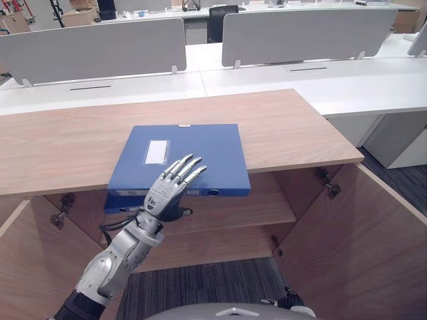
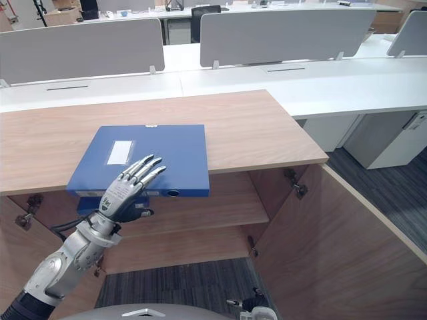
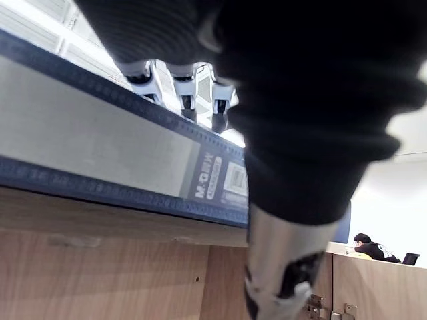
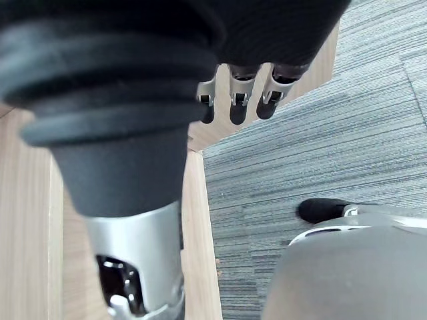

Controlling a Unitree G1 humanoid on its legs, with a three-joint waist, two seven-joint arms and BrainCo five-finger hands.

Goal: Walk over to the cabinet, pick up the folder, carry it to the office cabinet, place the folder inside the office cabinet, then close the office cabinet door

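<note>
A long white worktop [image 1: 373, 87] runs across the back. It carries a grey partition screen [image 1: 93, 50] on the left and a second grey screen [image 1: 307, 33] on the right. A black office chair [image 1: 220, 17] stands beyond them, and cardboard boxes [image 1: 80, 15] sit far left. A white unit [image 1: 400, 143] stands under the worktop's right end. The floor is grey striped carpet [image 1: 200, 283]. In the left wrist view, what looks like a seated person [image 3: 370, 247] is far off.
</note>
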